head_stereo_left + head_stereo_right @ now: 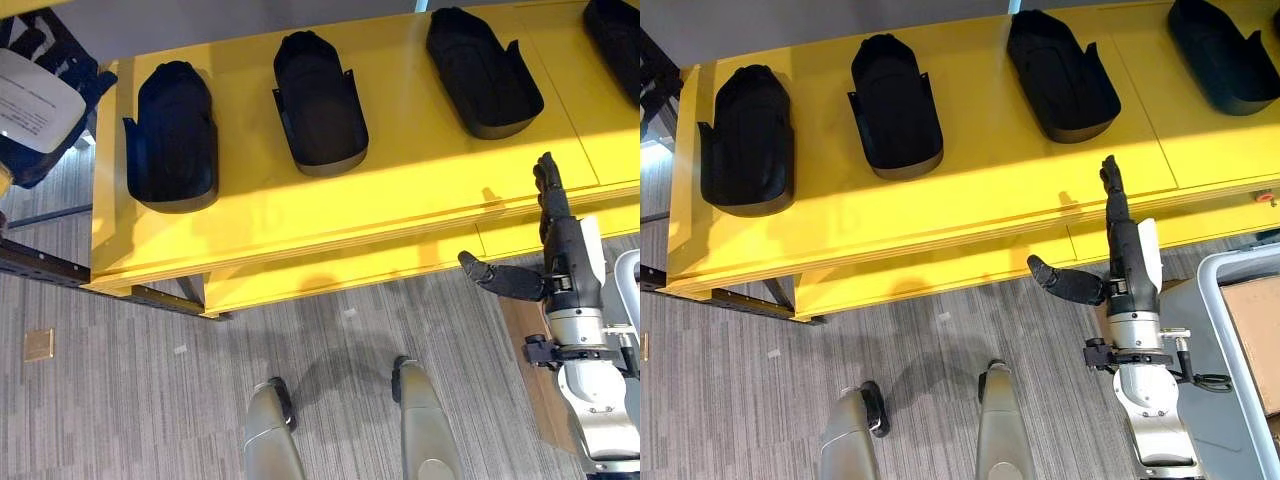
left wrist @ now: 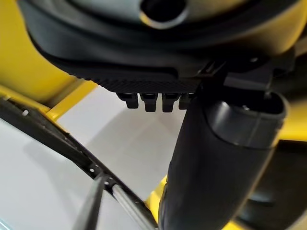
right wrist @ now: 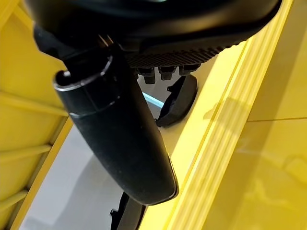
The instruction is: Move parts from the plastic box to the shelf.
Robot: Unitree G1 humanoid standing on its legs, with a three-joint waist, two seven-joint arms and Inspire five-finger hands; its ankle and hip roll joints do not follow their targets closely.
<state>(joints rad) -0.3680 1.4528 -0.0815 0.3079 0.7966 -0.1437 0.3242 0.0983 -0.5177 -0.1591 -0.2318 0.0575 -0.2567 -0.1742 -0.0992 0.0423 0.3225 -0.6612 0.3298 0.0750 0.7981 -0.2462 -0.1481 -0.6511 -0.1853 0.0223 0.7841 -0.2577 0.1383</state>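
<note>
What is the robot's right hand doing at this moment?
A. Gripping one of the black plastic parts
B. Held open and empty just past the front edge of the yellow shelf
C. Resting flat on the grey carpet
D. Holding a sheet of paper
B. The right hand has straight fingers and its thumb spread, holding nothing, beside the yellow shelf where the black moulded plastic parts lie apart from it.

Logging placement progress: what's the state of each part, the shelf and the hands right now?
far-left part: lying on the shelf, hollow side up
second part: lying on the shelf, hollow side up
third part: lying on the shelf, hollow side up
fourth part: on the shelf, cut off by the view's edge
shelf: carries four parts in a row
right hand: open, empty, fingers straight, at the shelf's front edge
left hand: fingers spread
</note>
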